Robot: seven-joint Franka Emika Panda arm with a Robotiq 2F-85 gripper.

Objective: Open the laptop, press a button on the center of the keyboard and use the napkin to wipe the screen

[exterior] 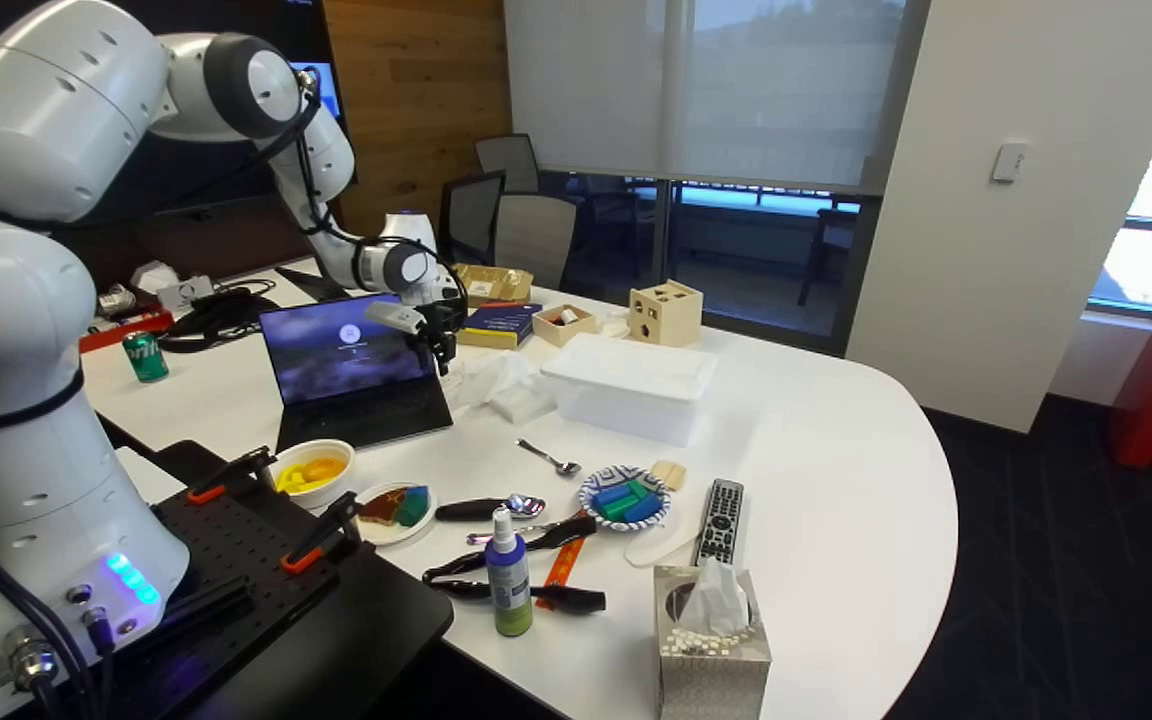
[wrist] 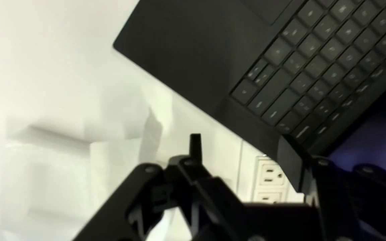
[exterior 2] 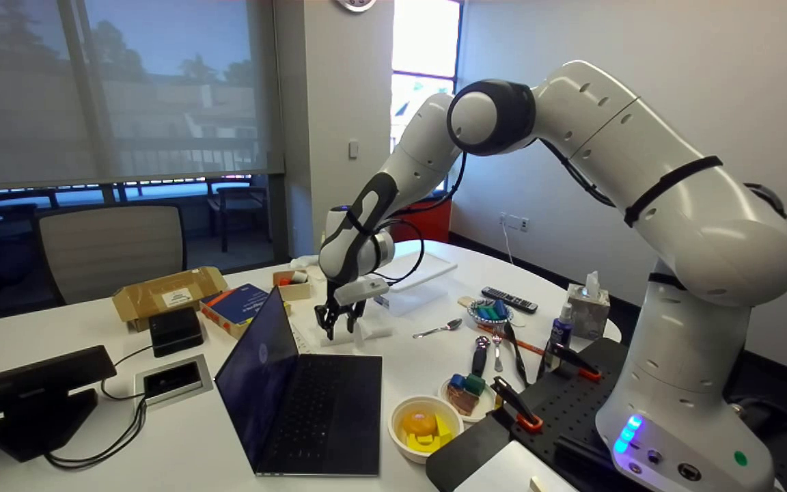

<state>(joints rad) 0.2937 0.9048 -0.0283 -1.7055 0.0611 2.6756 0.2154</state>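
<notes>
The laptop (exterior: 371, 420) stands open on the table, its screen (exterior: 336, 350) lit bluish-purple and tilted back. Its dark keyboard (wrist: 313, 67) fills the upper right of the wrist view. My gripper (wrist: 241, 147) is beside the laptop's side edge, fingers apart, with bare table and an outlet showing between them. One of the fingers (wrist: 290, 160) overlaps the base's corner in that view; contact cannot be judged. In an exterior view the gripper (exterior 2: 341, 331) points down just past the laptop. A white napkin (exterior: 496, 378) lies crumpled on the table near the fingers.
A lidded plastic box (exterior: 626, 400) stands beyond the napkin. A blue and yellow book (exterior 2: 236, 304) and a small wooden box (exterior: 564, 322) are behind the gripper. A bowl with an orange (exterior 2: 424, 427) sits close to the laptop's front edge. A spoon (exterior: 548, 457) lies nearby.
</notes>
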